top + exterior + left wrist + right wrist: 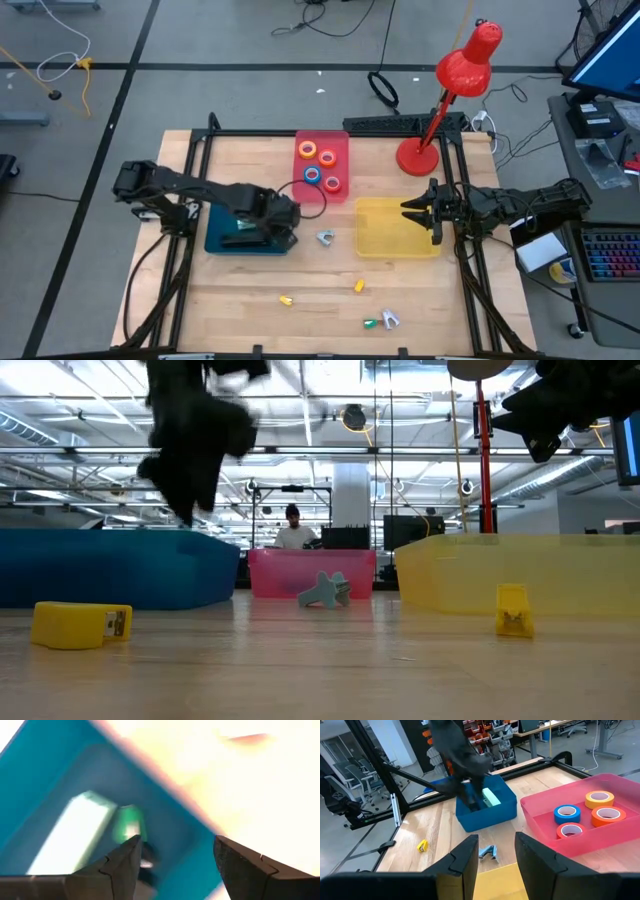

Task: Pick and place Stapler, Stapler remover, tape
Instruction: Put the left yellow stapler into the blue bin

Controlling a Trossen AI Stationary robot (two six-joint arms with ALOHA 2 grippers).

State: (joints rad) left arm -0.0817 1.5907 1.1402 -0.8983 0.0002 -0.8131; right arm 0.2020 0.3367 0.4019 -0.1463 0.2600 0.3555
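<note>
Tape rolls (318, 165), four rings in blue, orange, red and yellow, already lay together in the pink tray (340, 143) at the table's far edge, so we judged the loose stationery on the bare wood to be what remained. Nearest of these was the grey-blue staple remover (325, 237), which sat in the gap between the blue tray (213, 236) and the yellow tray (372, 244). We found the left gripper (287, 222) hovering over the blue tray's right end, fingers spread and empty, above a pale green stapler (87, 827) lying inside that tray. From this gripper the remover lay just to the right and slightly toward the table's near edge. The right gripper (418, 211), likewise parted and empty, hung over the yellow tray's far right corner, farther from the remover. We therefore judged the left arm better placed. Two small yellow staplers (286, 299) (358, 286) and another small piece (382, 320) lay nearer the front edge.
</note>
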